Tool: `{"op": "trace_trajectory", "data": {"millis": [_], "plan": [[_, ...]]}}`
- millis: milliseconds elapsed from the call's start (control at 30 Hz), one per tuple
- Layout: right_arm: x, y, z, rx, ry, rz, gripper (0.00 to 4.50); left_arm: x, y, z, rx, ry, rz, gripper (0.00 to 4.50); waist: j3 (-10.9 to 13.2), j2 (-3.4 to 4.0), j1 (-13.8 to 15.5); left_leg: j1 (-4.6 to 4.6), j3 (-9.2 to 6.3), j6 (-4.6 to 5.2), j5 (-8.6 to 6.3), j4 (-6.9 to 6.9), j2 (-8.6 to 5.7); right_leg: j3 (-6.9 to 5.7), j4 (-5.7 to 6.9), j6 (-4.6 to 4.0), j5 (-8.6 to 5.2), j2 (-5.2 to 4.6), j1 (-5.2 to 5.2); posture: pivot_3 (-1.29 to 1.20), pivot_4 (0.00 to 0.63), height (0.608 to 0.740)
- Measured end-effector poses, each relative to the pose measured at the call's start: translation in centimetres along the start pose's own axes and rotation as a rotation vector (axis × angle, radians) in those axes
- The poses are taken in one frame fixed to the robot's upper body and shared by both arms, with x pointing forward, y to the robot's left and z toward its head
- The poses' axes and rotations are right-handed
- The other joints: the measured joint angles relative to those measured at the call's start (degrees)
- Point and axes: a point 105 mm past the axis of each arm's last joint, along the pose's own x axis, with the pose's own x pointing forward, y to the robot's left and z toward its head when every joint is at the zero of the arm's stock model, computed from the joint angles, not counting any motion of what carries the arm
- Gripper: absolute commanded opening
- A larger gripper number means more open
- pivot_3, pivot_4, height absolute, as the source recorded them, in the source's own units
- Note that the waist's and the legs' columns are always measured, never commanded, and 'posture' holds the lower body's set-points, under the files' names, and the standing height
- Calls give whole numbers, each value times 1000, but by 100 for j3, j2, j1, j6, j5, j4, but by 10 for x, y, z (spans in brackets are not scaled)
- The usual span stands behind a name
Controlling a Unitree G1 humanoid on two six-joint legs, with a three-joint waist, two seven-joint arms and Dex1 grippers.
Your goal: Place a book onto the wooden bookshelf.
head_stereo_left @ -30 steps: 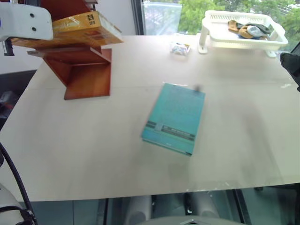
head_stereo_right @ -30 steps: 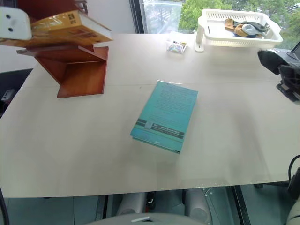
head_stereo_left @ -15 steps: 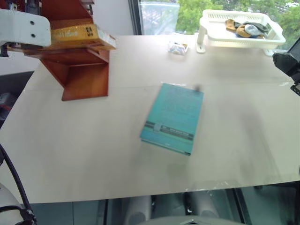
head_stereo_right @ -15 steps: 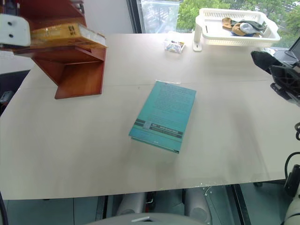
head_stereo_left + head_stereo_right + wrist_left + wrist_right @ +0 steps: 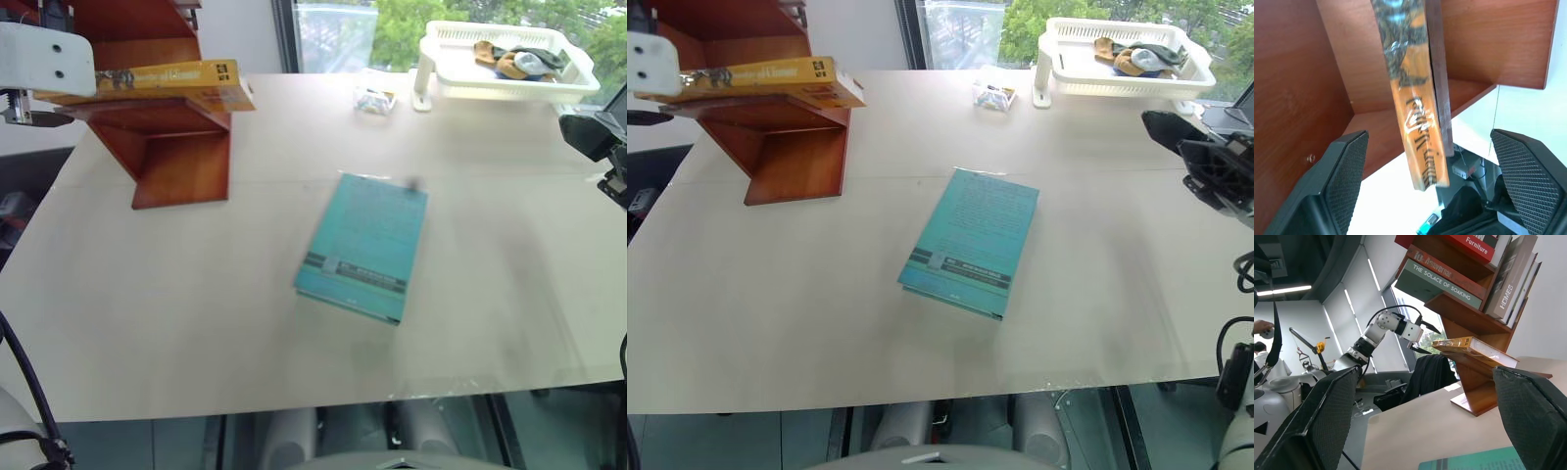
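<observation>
The book (image 5: 162, 80) is laid flat on a board of the wooden bookshelf (image 5: 181, 162). The left gripper (image 5: 1425, 171) is spread wide, nothing clamped. The right gripper (image 5: 1425, 431) is likewise held apart and empty.

Book (image 5: 171, 78): a second ago it sat tilted, its cover facing up and its near end raised; now it lies flat on the shelf board of the wooden bookshelf (image 5: 181, 162), yellow spine showing.
Left gripper (image 5: 1425, 161): it was closed on the book; its fingers (image 5: 1347, 181) now stand wide apart on either side of the book, clear of it.
</observation>
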Motion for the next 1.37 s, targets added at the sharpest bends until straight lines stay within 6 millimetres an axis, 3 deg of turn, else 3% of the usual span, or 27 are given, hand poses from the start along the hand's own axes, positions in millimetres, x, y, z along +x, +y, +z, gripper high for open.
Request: {"op": "trace_trajectory", "data": {"millis": [167,333,467,533,567,667,700,733,767,800,933,1200,1367], "plan": [[1,-1,-2,4,-13,3,4500,-31,14,-3,-233,-140,79,4243,2,-2,-15,-2,-5,0,0,3,2,1,1,0,0,0,-2,0,150,740],[-2,-3,-1,-5,-21,-8,4500,-52,2,4,-310,-274,11,4243,1,-1,-24,1,-10,-1,1,6,8,3,6,0,0,1,-2,0,150,740],[-2,-7,2,-17,-19,-18,4500,-79,-12,21,-445,-540,-53,4243,2,6,-27,7,-14,0,0,22,29,7,18,0,0,0,3,0,150,740],[-1,-8,1,-26,-5,-22,4500,-75,-31,33,-519,-643,-148,4243,-2,15,-23,17,-14,0,0,24,37,5,19,1,0,2,9,0,150,740],[-3,-9,-2,-30,13,-40,4500,-63,-57,48,-572,-711,-272,4243,-4,24,-8,24,-16,0,0,28,36,6,30,0,0,0,15,0,150,740],[-6,-10,-7,-23,44,-63,4500,-47,-102,75,-663,-820,-473,4243,3,25,-3,20,-17,-1,0,42,43,3,45,-1,0,1,10,0,150,740],[-14,-9,-12,-25,86,-106,4500,-41,-139,96,-748,-901,-584,4243,1,33,-6,21,-14,1,-2,45,39,12,44,-1,0,-3,13,0,150,740],[-16,-9,-13,-21,95,-118,4500,-39,-147,101,-768,-914,-609,4243,1,32,-4,21,-15,1,-2,46,39,12,48,-1,-1,-3,13,0,150,740],[-27,-7,-23,-11,147,-170,4500,-27,-177,113,-880,-928,-656,4243,6,20,0,14,-23,2,-3,53,44,5,48,-2,0,4,12,0,150,740],[-31,-6,-28,-10,168,-192,4500,-23,-186,117,-921,-931,-658,4243,6,15,1,15,-27,2,-3,57,44,2,54,-2,-1,5,13,0,150,740],[-63,-6,-57,-44,280,-348,4500,-7,-213,135,-1040,-922,-559,4243,2,14,19,41,-28,3,-3,64,33,2,56,-1,1,5,47,0,150,740],[-125,8,-108,-53,525,-572,4500,30,-235,148,-1184,-883,-454,4243,-10,18,7,64,-20,3,-2,69,25,19,56,-2,2,2,62,0,150,740],[-137,12,-118,-67,587,-625,4500,41,-246,152,-1199,-864,-470,4243,-11,19,-23,90,-7,3,-3,56,26,31,56,-3,1,6,71,0,150,740]]}}
